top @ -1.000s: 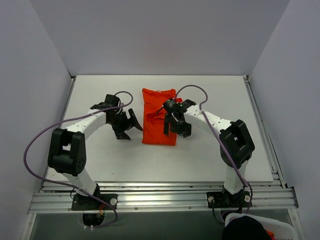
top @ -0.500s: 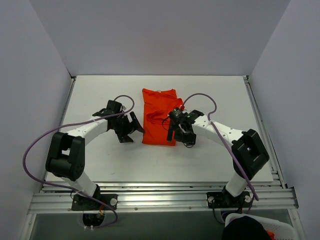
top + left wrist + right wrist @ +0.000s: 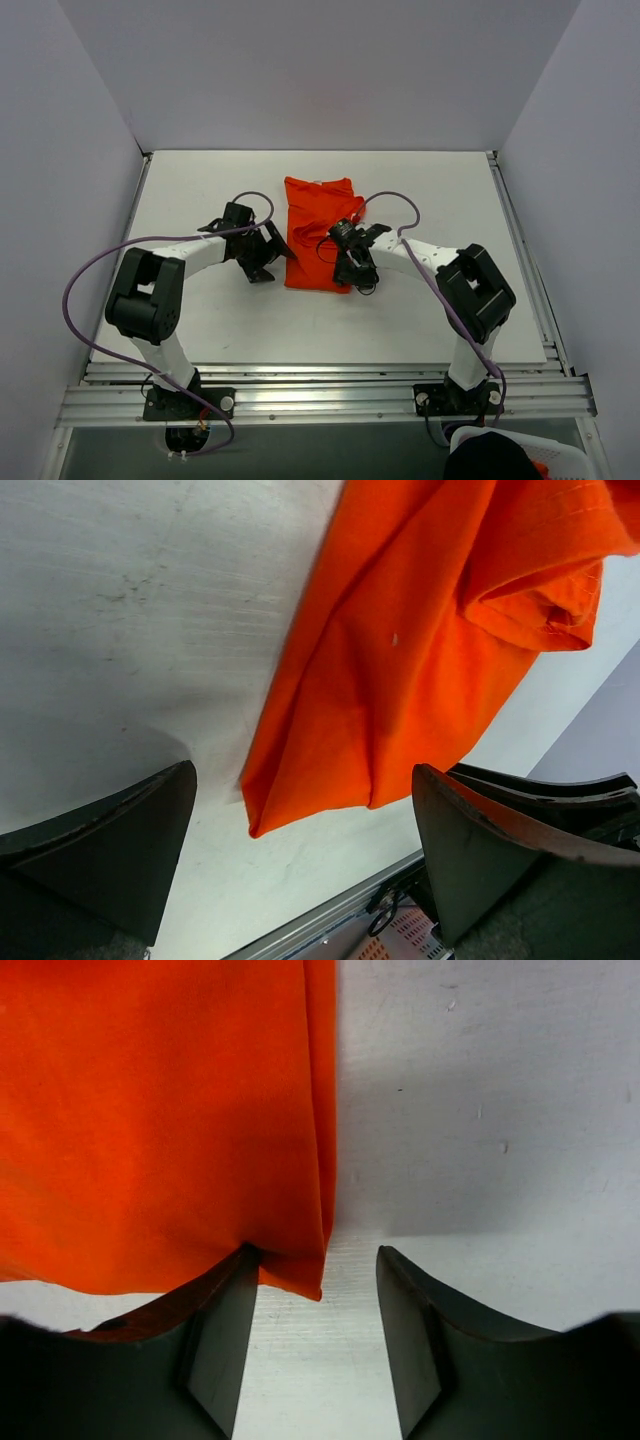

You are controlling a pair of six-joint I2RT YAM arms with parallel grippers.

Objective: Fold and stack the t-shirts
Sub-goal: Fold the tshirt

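Observation:
The orange-red t-shirt [image 3: 314,225] lies folded into a long strip in the middle of the white table. My left gripper [image 3: 268,253] is open beside the strip's near left corner; in the left wrist view that corner [image 3: 300,790] hangs between the spread fingers [image 3: 120,850]. My right gripper [image 3: 352,268] is open at the near right corner. In the right wrist view the shirt's corner [image 3: 290,1260] touches the left finger [image 3: 215,1330], and the right finger stands apart over bare table.
The white table [image 3: 200,320] is ringed by grey walls. An aluminium rail [image 3: 320,395] runs along the near edge. A white basket [image 3: 515,455] sits below the rail at the bottom right.
Both grippers have moved in and down toward the near corners of the folded shirt. The left gripper closed in from the left, the right gripper dropped to the near right corner.

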